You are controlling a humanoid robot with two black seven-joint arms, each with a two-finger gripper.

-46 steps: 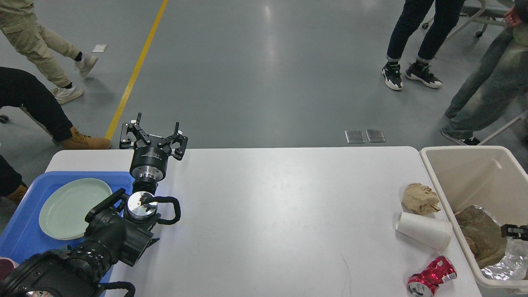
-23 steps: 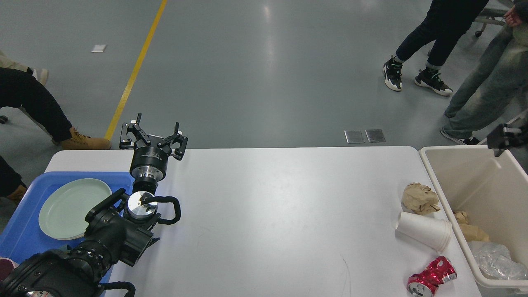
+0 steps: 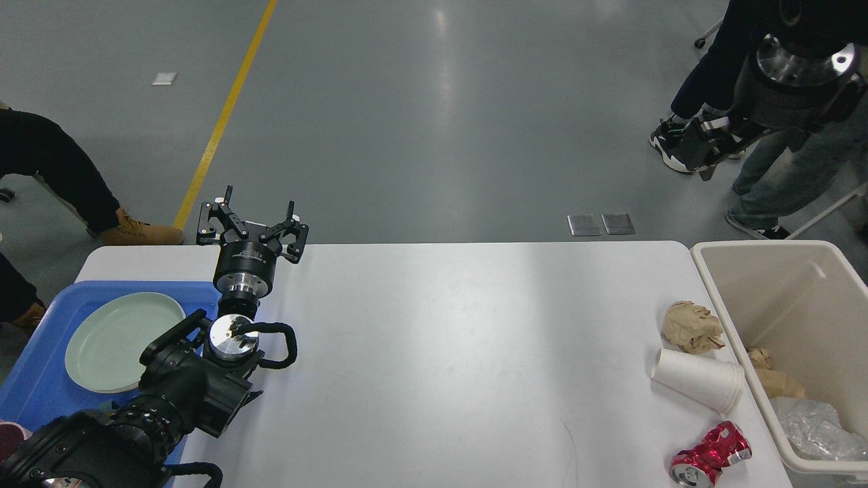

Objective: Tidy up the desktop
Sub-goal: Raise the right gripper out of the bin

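Right now, nearest along the counter [image 3: 434, 352] — the white desktop filling the lower view — a crushed red can [image 3: 710, 455] lies at the near right corner, then a tipped paper cup [image 3: 698, 378] and a brown paper wad [image 3: 692, 327], all just beside the beige bin [image 3: 766, 271], handy for dropping in. Left edge: green plate [image 3: 115, 340] in the blue tray [image 3: 41, 366]. Left pincer [image 3: 252, 215] spread, holding nothing, at the far edge. Right pincer [image 3: 705, 146] raised beyond the counter, can't tell its state.

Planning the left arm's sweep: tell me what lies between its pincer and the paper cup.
Only bare desktop between left pincer and paper cup, in the head view.
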